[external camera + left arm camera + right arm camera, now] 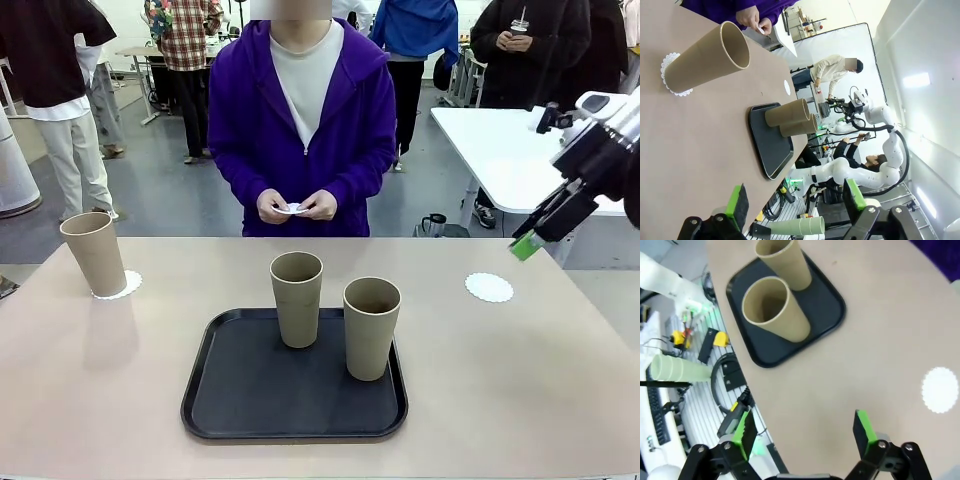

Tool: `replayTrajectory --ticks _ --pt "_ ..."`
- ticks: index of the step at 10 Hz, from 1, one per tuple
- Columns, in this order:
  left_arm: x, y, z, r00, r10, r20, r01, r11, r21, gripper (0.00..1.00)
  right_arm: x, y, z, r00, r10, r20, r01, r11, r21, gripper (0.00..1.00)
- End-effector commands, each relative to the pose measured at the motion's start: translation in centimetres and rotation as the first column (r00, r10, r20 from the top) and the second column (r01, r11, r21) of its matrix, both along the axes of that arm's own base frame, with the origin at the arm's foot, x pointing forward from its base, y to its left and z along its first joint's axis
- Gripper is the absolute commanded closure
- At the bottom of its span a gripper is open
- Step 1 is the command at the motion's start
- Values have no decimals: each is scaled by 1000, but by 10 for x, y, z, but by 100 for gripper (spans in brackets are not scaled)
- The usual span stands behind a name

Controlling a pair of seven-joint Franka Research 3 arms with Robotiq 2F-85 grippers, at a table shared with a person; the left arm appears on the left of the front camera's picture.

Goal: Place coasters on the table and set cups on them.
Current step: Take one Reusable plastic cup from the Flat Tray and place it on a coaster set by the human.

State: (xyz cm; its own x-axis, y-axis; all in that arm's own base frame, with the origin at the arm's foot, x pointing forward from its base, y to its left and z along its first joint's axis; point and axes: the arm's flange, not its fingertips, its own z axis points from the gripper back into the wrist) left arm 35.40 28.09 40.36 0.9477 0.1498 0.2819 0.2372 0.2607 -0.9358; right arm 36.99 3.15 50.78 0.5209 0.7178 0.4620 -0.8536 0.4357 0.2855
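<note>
Beige surface: one cup seated on its coaster at left, two cups wait on black tray, bare coaster lies ready near right jaws, these and left jaws spread empty

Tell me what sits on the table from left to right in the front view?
Cup on a doily → middle cup → cup just right of it → bare doily.
</note>
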Motion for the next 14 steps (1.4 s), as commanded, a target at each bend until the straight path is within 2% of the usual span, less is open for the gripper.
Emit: replayTrajectory --ticks 1,4,5,6,7,8,10,11,14 --pt "-3 1 0 1000 -3 8 3 1000 -1 0 8 -8 9 1000 -15 3 15 1000 -9 0" --pt "-3 1 0 1000 -3 8 3 1000 -1 0 0 -3 2 1000 -4 5 4 1000 4 0" --pt "-3 1 0 1000 -3 8 3 1000 -1 0 -7 -11 -5 976 121 179 -151 975 165 0" --pt "-3 1 0 1000 -3 8 3 1000 -1 0 -9 -15 -26 948 130 291 -228 914 335 0" --pt "-3 1 0 1000 -3 8 3 1000 -1 0 -6 -15 -50 934 118 338 -258 876 407 0" --pt "-3 1 0 1000 -3 8 3 1000 -1 0 -3 -18 -71 928 103 359 -276 836 473 0" --pt "-3 1 0 1000 -3 8 3 1000 -1 0 8 -24 -108 941 8 338 -220 774 594 0" --pt "-3 1 0 1000 -3 8 3 1000 -1 0 12 -23 -124 956 9 292 -202 743 638 0" --pt "-3 1 0 1000 -3 8 3 1000 -1 0 18 -8 -168 947 57 317 -265 697 666 0"
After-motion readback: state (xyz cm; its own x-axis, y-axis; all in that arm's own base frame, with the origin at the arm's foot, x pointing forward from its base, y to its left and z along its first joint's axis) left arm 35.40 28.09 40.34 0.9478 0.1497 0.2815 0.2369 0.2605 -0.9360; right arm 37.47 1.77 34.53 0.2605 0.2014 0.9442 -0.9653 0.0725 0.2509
